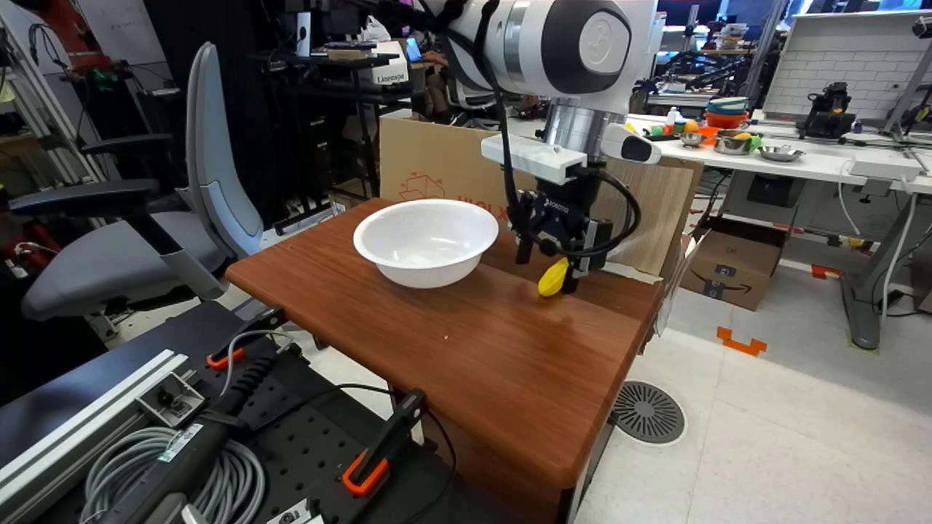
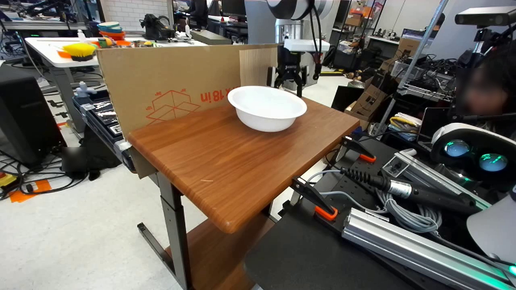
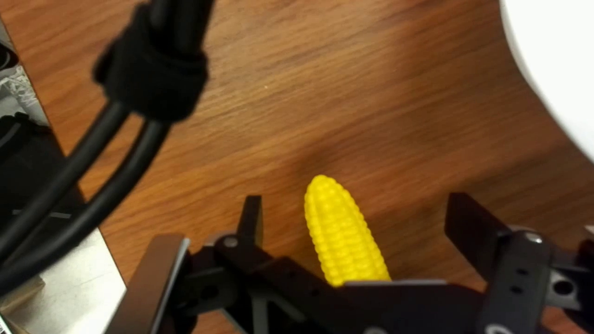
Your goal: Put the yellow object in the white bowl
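The yellow object (image 1: 552, 279), a small corn cob with a bumpy surface, lies on the brown table. In the wrist view the yellow object (image 3: 341, 232) lies between my two fingers, its lower end hidden by the gripper body. In an exterior view it is hidden behind the bowl. My gripper (image 1: 547, 269) points down over it. In the wrist view the gripper (image 3: 356, 204) is open, with a gap on both sides of the cob. The white bowl (image 1: 422, 275) stands upright beside the gripper; it also shows in an exterior view (image 2: 268, 121) and at the wrist view's right edge (image 3: 557, 55).
A cardboard sheet (image 2: 181, 80) stands along one table edge, close behind the gripper. Black and orange clamps (image 1: 386, 451) grip the opposite edge beside a black perforated board with cables. A grey office chair (image 1: 211, 160) stands near the bowl's end of the table (image 1: 466, 356).
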